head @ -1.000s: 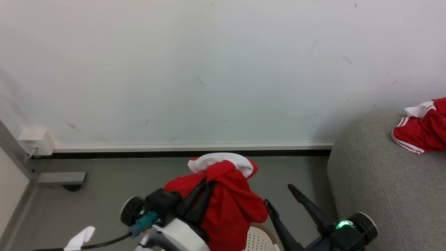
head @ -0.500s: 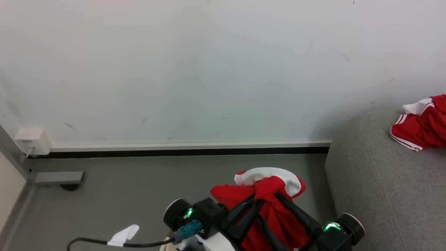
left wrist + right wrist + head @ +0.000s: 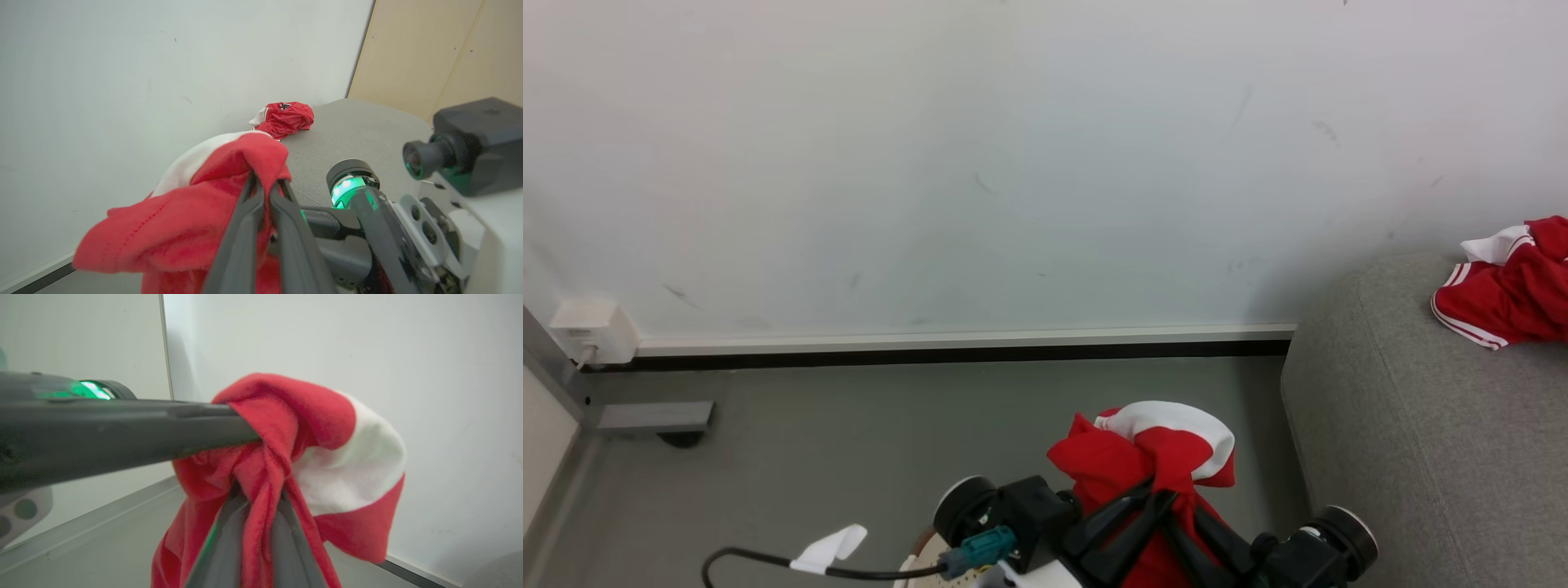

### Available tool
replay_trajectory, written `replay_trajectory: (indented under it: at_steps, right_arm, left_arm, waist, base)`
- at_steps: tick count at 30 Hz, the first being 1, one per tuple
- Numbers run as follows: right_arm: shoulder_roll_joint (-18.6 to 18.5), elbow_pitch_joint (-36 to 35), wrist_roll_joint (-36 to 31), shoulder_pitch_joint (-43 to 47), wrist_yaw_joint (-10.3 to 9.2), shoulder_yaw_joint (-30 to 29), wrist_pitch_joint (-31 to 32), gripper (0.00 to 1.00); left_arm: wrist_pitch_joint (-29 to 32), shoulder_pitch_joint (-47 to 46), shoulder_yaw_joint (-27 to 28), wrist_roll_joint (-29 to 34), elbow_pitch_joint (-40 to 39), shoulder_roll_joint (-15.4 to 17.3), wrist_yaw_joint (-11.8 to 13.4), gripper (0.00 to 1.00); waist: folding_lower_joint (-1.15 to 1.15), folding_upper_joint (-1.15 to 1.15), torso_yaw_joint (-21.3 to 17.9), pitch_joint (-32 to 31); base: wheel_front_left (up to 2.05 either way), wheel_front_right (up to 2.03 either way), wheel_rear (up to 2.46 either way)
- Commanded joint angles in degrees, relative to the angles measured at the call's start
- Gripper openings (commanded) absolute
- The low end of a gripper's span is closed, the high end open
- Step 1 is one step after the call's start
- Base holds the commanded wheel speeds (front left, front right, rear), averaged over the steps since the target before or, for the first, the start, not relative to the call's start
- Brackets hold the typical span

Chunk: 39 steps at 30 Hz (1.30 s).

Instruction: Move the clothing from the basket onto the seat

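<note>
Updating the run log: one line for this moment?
left gripper: shut on held garment | right gripper: shut on it too | other garment: on sofa

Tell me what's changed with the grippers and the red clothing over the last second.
The left gripper carried the red garment rightward toward the sofa, and the right gripper, open before, closed on the same garment. Unchanged: the left grip, and the second red garment lying on the sofa.

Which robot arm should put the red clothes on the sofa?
Right, probably. The right gripper pinches the red garment too, and it sits on the side nearest the grey sofa. The left gripper is farther from it.
</note>
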Motion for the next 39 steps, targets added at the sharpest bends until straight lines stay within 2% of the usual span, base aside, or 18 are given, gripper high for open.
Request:
replay_trajectory:
  at_steps: [1,5,6,7,8,9,17,25,39]
  right_arm:
    - [-0.6,0.2,0.5,-0.9,0.02,-0.2,0.1,0.0]
    - [-1.0,0.2,0.9,-0.7,0.02,-1.5,0.1,0.0]
    - [-1.0,0.1,0.9,-0.6,0.02,-2.0,0.1,0.0]
    - [-1.0,0.0,0.9,-0.4,0.01,-2.5,0.1,0.0]
    - [-1.2,-0.2,0.9,-0.2,-0.06,-3.2,0.1,0.0]
    - [-1.3,-0.3,0.7,0.0,-0.08,-3.9,0.1,0.0]
    - [-1.7,-1.9,-0.4,1.4,-0.07,-9.3,0.1,0.0]
    - [-2.5,-3.9,-1.4,2.7,-0.07,-13.9,0.1,0.0]
    - [-2.4,-6.7,-3.0,3.7,-0.07,-21.5,0.1,0.0]
  left_arm:
    - [0.0,-0.3,0.0,-1.0,-0.1,0.6,0.1,0.0]
    - [-0.4,-0.4,0.2,-0.4,0.5,1.1,0.5,0.0]
    - [-0.6,-0.4,0.3,0.0,0.6,1.3,0.9,0.22]
    - [-1.0,-0.4,0.4,0.3,0.8,1.4,1.0,0.49]
    - [-1.2,-0.3,0.5,0.5,1.2,1.5,1.3,0.82]
    - [-1.5,-0.2,0.5,0.6,1.5,1.6,1.4,1.0]
    - [-4.3,-0.1,1.0,0.9,5.6,1.2,2.6,1.0]
    - [-6.9,-0.6,0.4,1.2,9.5,0.7,2.7,1.0]
    - [-10.9,-4.8,-1.6,2.6,14.7,-0.8,2.2,1.0]
  waist:
    - [0.0,0.0,0.0,0.1]
    - [0.0,0.0,-0.1,0.2]
    - [0.0,0.0,-0.1,0.3]
    - [0.0,0.0,-0.2,0.3]
    - [0.0,0.0,-0.3,0.4]
    - [0.0,0.0,-0.4,0.4]
    - [0.0,0.0,-2.5,1.3]
    - [0.0,0.0,-5.4,2.6]
    - [0.0,0.0,-10.1,8.9]
  base:
    - [0.0,0.0,0.0]
    - [0.0,0.0,0.0]
    - [0.0,0.0,0.0]
    - [0.0,0.0,0.0]
    - [0.0,0.0,0.0]
    - [0.0,0.0,0.0]
    - [0.0,0.0,0.0]
    - [0.0,0.0,0.0]
    - [0.0,0.0,0.0]
